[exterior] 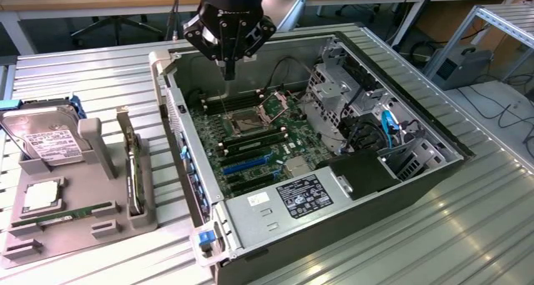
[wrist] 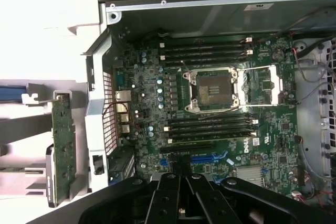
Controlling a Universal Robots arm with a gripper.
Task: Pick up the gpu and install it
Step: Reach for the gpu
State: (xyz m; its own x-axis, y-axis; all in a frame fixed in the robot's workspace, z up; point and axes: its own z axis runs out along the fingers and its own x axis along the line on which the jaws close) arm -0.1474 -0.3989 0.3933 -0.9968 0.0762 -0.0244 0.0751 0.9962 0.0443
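1. While the arm hangs above the open computer case point(exterior: 177, 119), its claw point(exterior: 229, 72) is pinched closed with nothing between the fingers.
2. From where I stand, the claw points straight down over the far part of the motherboard point(exterior: 250, 141), near the case's far wall. It sits above the memory slots beside the processor socket point(exterior: 247, 121) and touches nothing.
3. Seen from the wrist, the closed claw point(wrist: 180, 169) hovers over the motherboard point(wrist: 152, 103). The processor socket point(wrist: 212, 90) and the blue expansion slots point(wrist: 207, 158) lie beneath it.
4. The gpu point(exterior: 131, 166) sits outside the case, standing on its long edge in a slot of the grey holder point(exterior: 75, 232). Its silvery bracket point(exterior: 124, 119) points toward the far edge of the worktop point(exterior: 376, 247).
5. That holder lies on the worktop just beside the case's wall, toward the edge on the exterior view's left.
6. The wrist camera shows the gpu point(wrist: 63, 140) upright in its slot, just beyond the case's perforated wall point(wrist: 107, 108) and well apart from the claw.
7. The holder also carries a hard drive point(exterior: 46, 138) with a white label, propped up at its far end. A narrow green memory stick point(exterior: 67, 215) lies toward its near end.
8. The case lies on its side across the middle of the worktop, with the power supply point(exterior: 292, 200) at its near end.
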